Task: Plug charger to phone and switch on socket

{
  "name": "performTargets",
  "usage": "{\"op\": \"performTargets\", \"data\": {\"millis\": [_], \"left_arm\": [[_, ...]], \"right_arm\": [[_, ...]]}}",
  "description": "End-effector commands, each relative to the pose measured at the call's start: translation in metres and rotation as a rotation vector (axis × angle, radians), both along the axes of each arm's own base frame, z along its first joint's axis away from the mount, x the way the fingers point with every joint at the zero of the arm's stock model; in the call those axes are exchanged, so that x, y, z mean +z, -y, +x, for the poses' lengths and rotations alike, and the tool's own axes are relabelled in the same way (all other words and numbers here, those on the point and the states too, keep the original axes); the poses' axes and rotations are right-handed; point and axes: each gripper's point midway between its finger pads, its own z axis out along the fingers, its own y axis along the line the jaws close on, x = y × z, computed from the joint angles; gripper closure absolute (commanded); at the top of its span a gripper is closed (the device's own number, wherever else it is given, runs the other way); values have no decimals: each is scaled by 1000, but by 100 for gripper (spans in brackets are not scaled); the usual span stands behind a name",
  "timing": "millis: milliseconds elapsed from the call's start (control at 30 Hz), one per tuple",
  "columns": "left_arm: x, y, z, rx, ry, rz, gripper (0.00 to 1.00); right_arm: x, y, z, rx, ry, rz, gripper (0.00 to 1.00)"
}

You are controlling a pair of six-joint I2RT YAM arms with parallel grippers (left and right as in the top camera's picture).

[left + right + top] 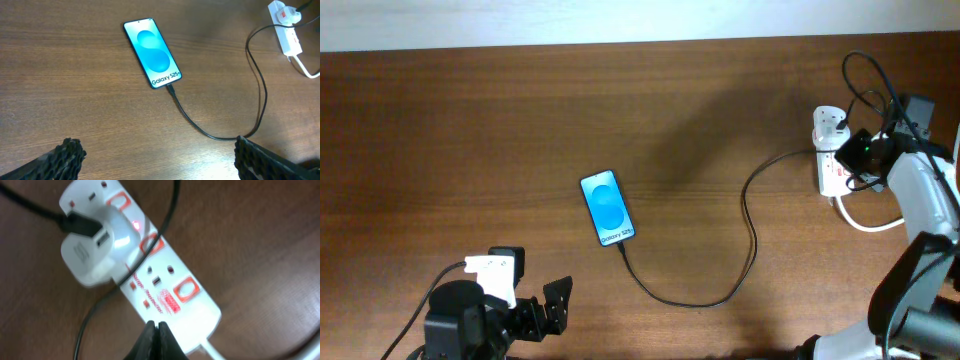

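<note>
Left pincer (159,150) near left: spread wide, empty. Phone (607,208) mid-surface (470,130), charger (750,230) tip in its near end, adapter seated in socket (190,305) far right. Step in hand: the switch. Right pincer (156,332) clenched, empty, over the strip; contact unclear. Next: a firm press, unless the red glow means on.

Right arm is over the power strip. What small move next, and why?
Probably lift the shut right gripper clear of the power strip: the switch beside the white adapter seems to glow red, and the cable sits in the phone.
</note>
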Motion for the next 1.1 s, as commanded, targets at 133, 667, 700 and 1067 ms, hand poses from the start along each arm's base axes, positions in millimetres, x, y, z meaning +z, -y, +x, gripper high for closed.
{"op": "performTargets", "data": {"millis": [133, 667, 700, 1067], "left_arm": [[0, -2, 0, 7, 7, 6, 1], [0, -2, 0, 7, 7, 6, 1], [0, -2, 0, 7, 6, 7, 1], [0, -2, 0, 7, 6, 7, 1]], "right_arm": [[11, 12, 35, 15, 139, -42, 96], [-37, 36, 44, -55, 78, -115, 96], [-36, 37, 45, -56, 83, -117, 96], [-61, 29, 50, -28, 72, -66, 96]]}}
